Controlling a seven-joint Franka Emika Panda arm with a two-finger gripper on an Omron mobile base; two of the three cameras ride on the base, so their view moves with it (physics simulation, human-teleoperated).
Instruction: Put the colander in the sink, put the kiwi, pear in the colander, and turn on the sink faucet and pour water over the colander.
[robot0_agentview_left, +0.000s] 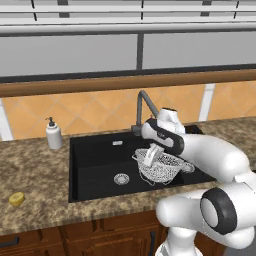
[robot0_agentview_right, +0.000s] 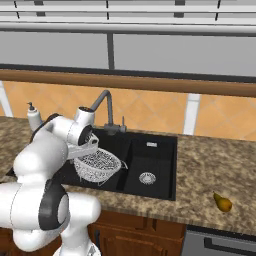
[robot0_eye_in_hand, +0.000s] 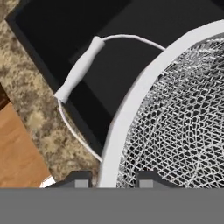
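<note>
Colander (robot0_agentview_left: 161, 168): whitish mesh bowl, tilted, inside the large basin of the sink (robot0_agentview_left: 95, 165), its wire side handle over the front edge in the hand view.
Jaws: the gripper (robot0_eye_in_hand: 114, 179) sits on the colander's rim, one fingertip (robot0_eye_in_hand: 78, 179) outside it, the other inside against the mesh; they are open around that rim.
Faucet (robot0_agentview_left: 142, 107): dark, behind the sink, spout bent over toward the basin.
Pear (robot0_agentview_right: 223, 202): on the surface, right of the sink, well apart from it.
Yellow fruit (robot0_agentview_left: 16, 199): on the surface left of the sink.
Soap bottle (robot0_agentview_left: 53, 134): upright, just beside the sink's back left corner.
</note>
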